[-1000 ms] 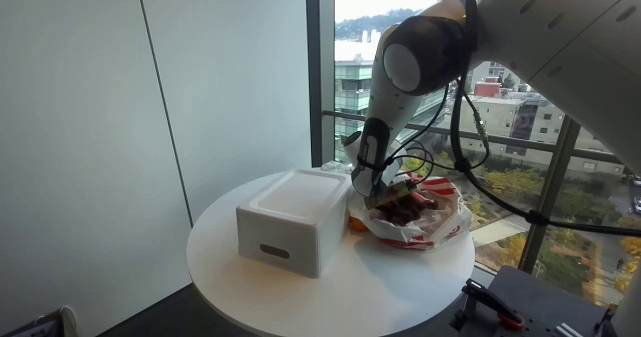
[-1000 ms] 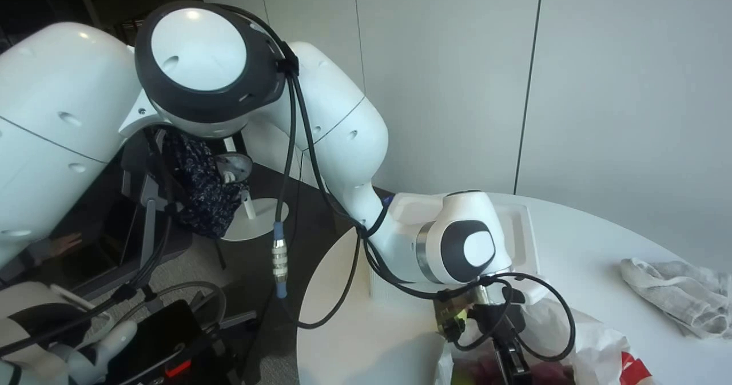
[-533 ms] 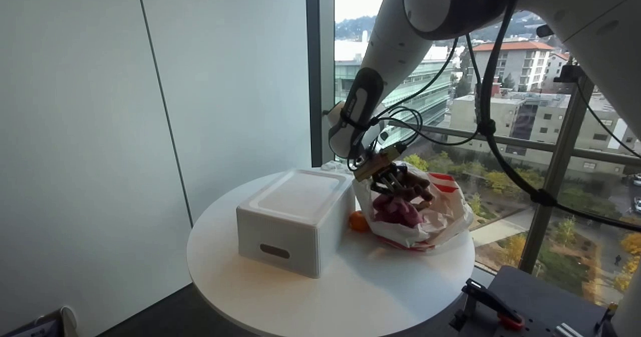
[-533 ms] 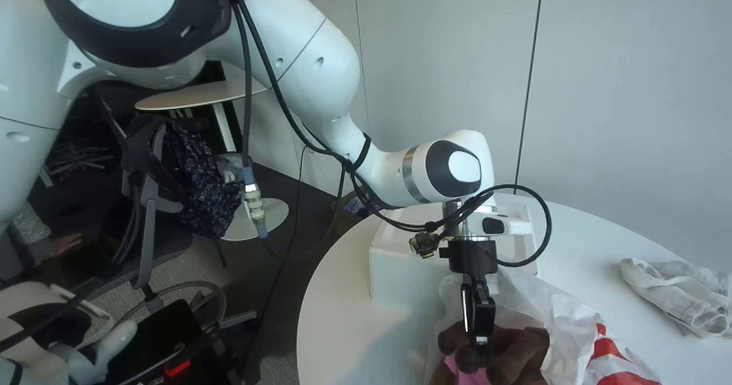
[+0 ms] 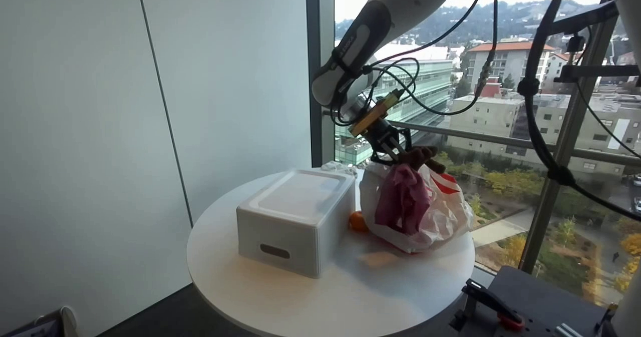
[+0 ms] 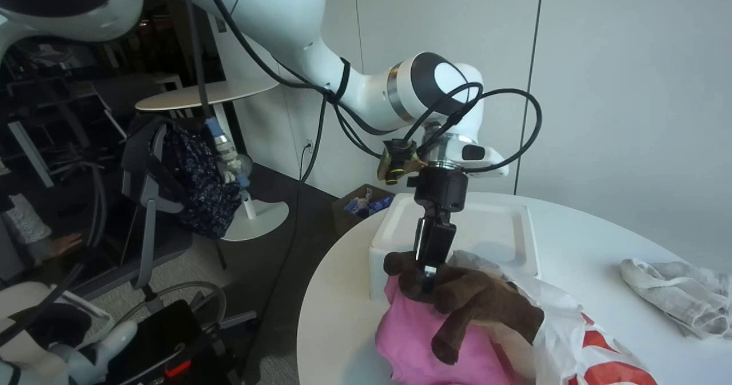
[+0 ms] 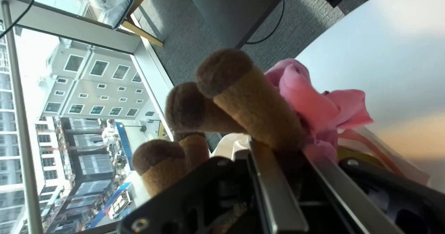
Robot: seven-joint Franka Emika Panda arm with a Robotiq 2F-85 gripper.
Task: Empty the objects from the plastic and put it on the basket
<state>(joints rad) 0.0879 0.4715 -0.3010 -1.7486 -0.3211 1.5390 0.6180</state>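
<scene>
The soft brown toy (image 6: pixel 492 302) is up at the top edge of the plastic bag (image 5: pixel 445 214), gripped tightly by the hand (image 6: pixel 428 272). A pink cloth (image 6: pixel 429 345) hangs beneath the toy, vivid against the bag; whether its lower end sits inside, I can't tell. The bag rests on the round worktop (image 5: pixel 280 297), an orange ball (image 5: pixel 358 222) just beside it, next to the white box (image 5: pixel 280 232). Across the worktop lies a crumpled greyish bundle (image 6: pixel 675 296)
</scene>
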